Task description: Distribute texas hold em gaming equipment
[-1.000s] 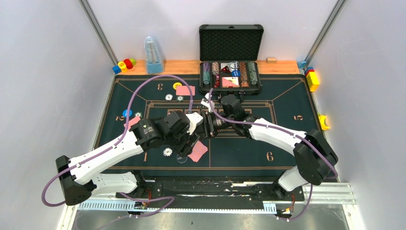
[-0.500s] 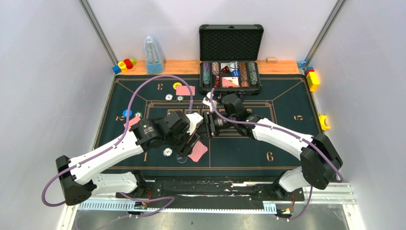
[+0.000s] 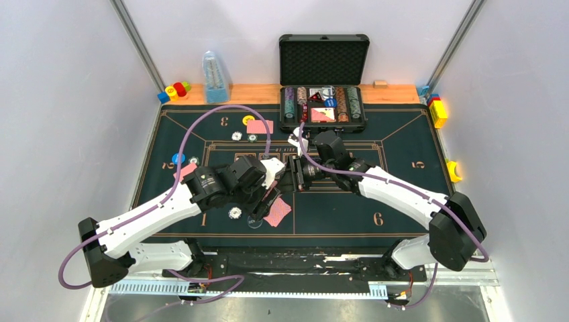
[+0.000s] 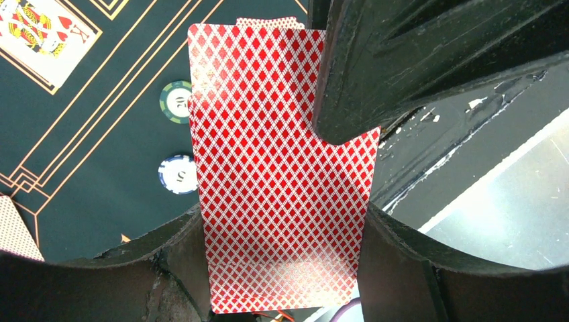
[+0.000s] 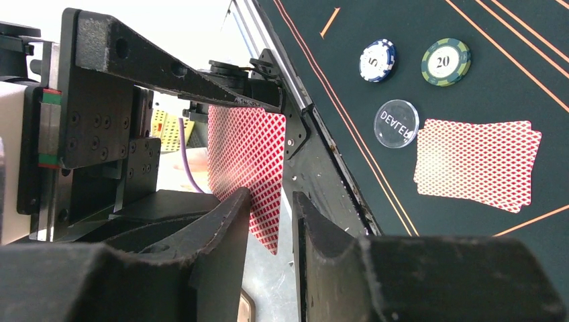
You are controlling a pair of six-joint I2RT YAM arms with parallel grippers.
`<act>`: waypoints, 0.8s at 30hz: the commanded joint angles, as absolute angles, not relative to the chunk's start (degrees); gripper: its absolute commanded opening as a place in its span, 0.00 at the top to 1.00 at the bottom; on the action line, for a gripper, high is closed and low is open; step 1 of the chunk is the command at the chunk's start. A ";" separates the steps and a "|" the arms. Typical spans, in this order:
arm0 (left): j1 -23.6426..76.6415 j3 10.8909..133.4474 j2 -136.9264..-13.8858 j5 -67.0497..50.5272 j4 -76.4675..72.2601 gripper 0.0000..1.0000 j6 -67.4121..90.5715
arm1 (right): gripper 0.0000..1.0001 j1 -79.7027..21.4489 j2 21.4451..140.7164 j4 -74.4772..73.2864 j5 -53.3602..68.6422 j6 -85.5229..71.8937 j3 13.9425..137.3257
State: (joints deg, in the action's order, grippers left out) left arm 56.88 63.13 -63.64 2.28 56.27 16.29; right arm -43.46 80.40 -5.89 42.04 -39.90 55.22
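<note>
My left gripper [image 4: 282, 228] is shut on a stack of red-backed playing cards [image 4: 268, 168], held upright above the felt near the middle [image 3: 268, 194]. Facing it, my right gripper [image 5: 272, 201] has the corner of the top card [image 5: 245, 154] between its jaws. The card lies against one finger, with a gap to the other, so it is open. On the mat below lie fanned cards [image 5: 476, 161], a clear dealer button [image 5: 396, 123], a blue chip [image 5: 377, 60] and a green chip [image 5: 445, 62]. A face-up king [image 4: 40, 33] lies further off.
An open black case [image 3: 323, 80] with chip rows stands at the back. More cards and discs lie by spot 3 [image 3: 260, 126] and spot 2 [image 3: 184, 170]. A blue bottle-like object [image 3: 215, 77] and toy blocks [image 3: 174, 90] [image 3: 438, 111] line the edges.
The right gripper's jaws have narrowed around the card's edge, and the right arm's elbow has swung out to the right. The left arm and its cards have not moved.
</note>
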 commanded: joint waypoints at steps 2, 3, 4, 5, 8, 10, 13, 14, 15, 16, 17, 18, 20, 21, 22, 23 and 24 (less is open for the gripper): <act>56.73 63.83 -62.65 1.67 54.29 1.00 15.29 | 0.72 -43.42 78.57 -7.49 40.16 -38.17 57.78; 56.77 63.81 -62.66 1.67 54.26 1.00 15.29 | 0.73 -43.44 78.46 -7.59 40.02 -38.15 57.85; 56.77 63.81 -62.71 1.67 54.30 1.00 15.29 | 0.74 -43.46 78.42 -7.68 39.87 -38.10 57.90; 56.78 63.83 -62.73 1.67 54.31 1.00 15.29 | 0.75 -43.42 78.27 -7.85 39.78 -38.06 57.96; 56.78 63.83 -62.75 1.67 54.24 1.00 15.25 | 0.77 -43.42 77.62 -8.20 38.71 -37.78 58.07; 56.78 63.82 -62.73 1.71 54.31 1.00 15.29 | 0.77 -43.42 77.08 -8.73 37.90 -37.48 58.34; 56.78 63.84 -62.69 1.74 54.28 1.00 15.29 | 0.77 -43.42 76.32 -9.58 36.45 -36.86 58.75; 56.78 63.82 -62.67 1.75 54.33 1.00 15.29 | 0.77 -43.42 76.06 -9.78 35.90 -36.68 58.79; 56.78 63.83 -62.67 1.71 54.34 1.00 15.29 | 0.77 -43.42 75.88 -9.98 35.59 -36.55 58.81; 56.78 63.87 -62.60 1.70 54.33 1.00 15.29 | 0.78 -43.43 75.67 -10.09 35.11 -36.42 58.80; 56.78 63.82 -62.58 1.69 54.36 1.00 15.29 | 0.78 -43.42 75.52 -10.27 34.77 -36.32 58.80; 56.78 63.82 -62.54 1.74 54.38 1.00 15.27 | 0.78 -43.42 75.46 -10.47 34.46 -36.19 58.89; 56.78 63.89 -62.62 1.78 54.32 1.00 15.29 | 0.78 -43.42 75.33 -10.72 34.15 -36.04 58.98; 56.78 63.89 -62.59 1.77 54.38 1.00 15.29 | 0.78 -43.42 75.18 -10.78 33.97 -35.84 59.04; 56.78 63.90 -62.58 1.76 54.35 1.00 15.29 | 0.80 -43.37 75.03 -10.88 33.77 -35.86 59.13; 56.78 63.85 -62.58 1.76 54.35 1.00 15.25 | 0.84 -43.34 74.79 -10.90 33.73 -35.67 59.15; 56.78 63.82 -62.58 1.76 54.33 1.00 15.30 | 0.87 -43.33 74.56 -10.90 33.93 -35.46 59.25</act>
